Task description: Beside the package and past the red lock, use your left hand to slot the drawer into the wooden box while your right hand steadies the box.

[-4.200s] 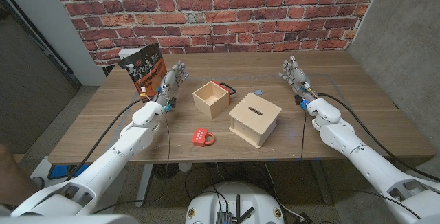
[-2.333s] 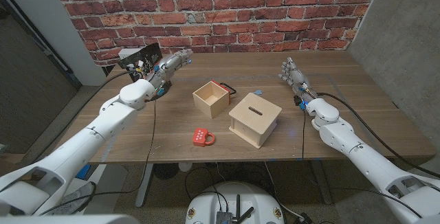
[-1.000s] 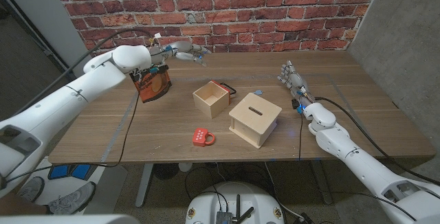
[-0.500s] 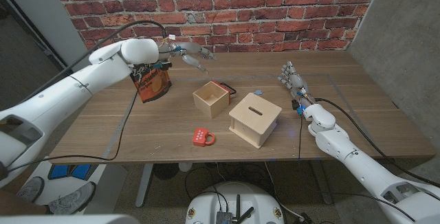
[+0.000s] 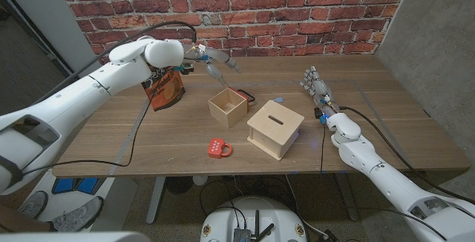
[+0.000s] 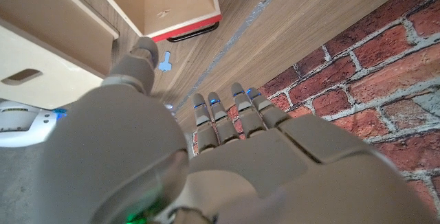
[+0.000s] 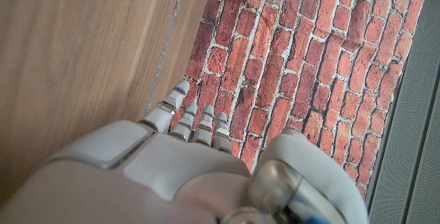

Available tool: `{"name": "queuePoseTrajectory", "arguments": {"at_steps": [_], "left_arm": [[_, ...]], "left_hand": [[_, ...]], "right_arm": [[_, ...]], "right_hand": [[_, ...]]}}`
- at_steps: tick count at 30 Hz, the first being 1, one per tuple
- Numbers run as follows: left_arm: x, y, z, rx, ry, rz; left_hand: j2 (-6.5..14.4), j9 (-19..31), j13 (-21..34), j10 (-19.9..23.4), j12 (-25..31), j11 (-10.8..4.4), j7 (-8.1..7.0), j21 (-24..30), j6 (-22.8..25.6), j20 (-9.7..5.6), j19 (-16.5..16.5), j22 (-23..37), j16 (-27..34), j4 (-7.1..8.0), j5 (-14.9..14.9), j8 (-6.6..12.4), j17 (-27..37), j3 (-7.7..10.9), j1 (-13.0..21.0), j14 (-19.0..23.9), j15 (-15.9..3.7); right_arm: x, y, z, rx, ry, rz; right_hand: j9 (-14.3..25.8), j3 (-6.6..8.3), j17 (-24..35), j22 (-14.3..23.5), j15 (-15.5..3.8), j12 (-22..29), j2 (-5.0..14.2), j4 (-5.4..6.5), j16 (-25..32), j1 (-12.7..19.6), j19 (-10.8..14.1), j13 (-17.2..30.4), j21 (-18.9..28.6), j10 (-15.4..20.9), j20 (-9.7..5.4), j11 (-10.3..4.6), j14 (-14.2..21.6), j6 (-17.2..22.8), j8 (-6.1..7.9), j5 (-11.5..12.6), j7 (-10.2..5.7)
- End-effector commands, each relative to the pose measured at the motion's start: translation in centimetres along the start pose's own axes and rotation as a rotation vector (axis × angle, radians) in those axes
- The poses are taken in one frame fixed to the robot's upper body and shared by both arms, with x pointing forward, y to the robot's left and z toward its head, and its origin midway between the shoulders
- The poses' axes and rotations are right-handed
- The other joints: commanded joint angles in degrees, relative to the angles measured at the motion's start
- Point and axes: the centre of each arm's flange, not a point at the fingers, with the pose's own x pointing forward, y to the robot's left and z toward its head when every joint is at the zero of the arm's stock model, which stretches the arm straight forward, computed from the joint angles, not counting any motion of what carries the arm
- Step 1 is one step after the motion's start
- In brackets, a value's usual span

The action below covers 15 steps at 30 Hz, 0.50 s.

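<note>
Drawer (image 5: pixel 227 106) at frame middle, just left of wooden box (image 5: pixel 274 128). Looks light, hard, smooth; grab by side walls. Left hand (image 5: pixel 214 59) above it, fingers spread, empty. Right hand (image 5: pixel 315 84) right of box, fingers straight, empty.

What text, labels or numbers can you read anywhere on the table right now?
Package: pale lettering on its dark and orange front, too small and blurred to read.
Red lock: small pale buttons on its face; any digits are too small to read.
Wooden box and drawer: no text visible.
Nothing can be quoted as legible.
</note>
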Motion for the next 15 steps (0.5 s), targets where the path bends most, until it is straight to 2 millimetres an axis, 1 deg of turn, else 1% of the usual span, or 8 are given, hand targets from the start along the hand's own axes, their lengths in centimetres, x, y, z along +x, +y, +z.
{"name": "queuePoseTrajectory", "arguments": {"at_steps": [1,8,15], "left_arm": [[1.7,-0.6,2.3,0.203,-0.006,-0.054],[2.3,-1.3,3.0,0.253,0.001,-0.061],[3.0,-2.2,3.6,0.292,-0.01,-0.076]], "left_hand": [[-0.5,0.3,0.2,0.7,0.1,-0.3,-0.38,0.0,0.5,-10.07,-0.7,0.1,0.2,0.08,0.2,0.4,0.0,-0.71,1.3,0.4,-9.65],[-1.3,0.3,0.2,0.4,-0.2,-0.32,-0.36,0.0,-0.1,-10.03,-1.4,0.1,0.0,0.1,0.3,0.14,0.0,-1.4,1.8,0.4,-9.75],[-1.8,0.3,0.2,0.2,-0.4,-0.33,0.01,0.0,-0.3,-9.92,-2.0,0.1,0.0,0.12,0.5,0.08,0.0,-2.05,2.3,0.4,-9.7]], "right_arm": [[0.7,0.1,0.2,0.003,-0.01,-0.001],[0.5,0.0,-0.1,0.005,-0.003,-0.011],[0.2,0.0,-0.3,0.01,0.006,-0.023]], "right_hand": [[0.1,0.61,-0.1,0.1,-0.19,0.2,0.24,0.03,0.3,-0.5,0.4,0.1,0.1,0.5,0.2,0.26,0.4,0.6,0.29,0.1,0.21],[0.1,0.82,-0.3,0.1,-0.09,0.2,0.23,-0.01,0.3,-0.5,0.3,0.1,0.1,0.6,0.24,0.27,0.4,0.6,0.28,0.1,0.2],[0.1,1.03,-0.5,0.2,0.05,0.3,0.21,-0.04,0.3,-0.5,0.4,0.1,0.1,0.7,0.29,0.31,0.4,0.6,0.29,0.1,0.17]]}}
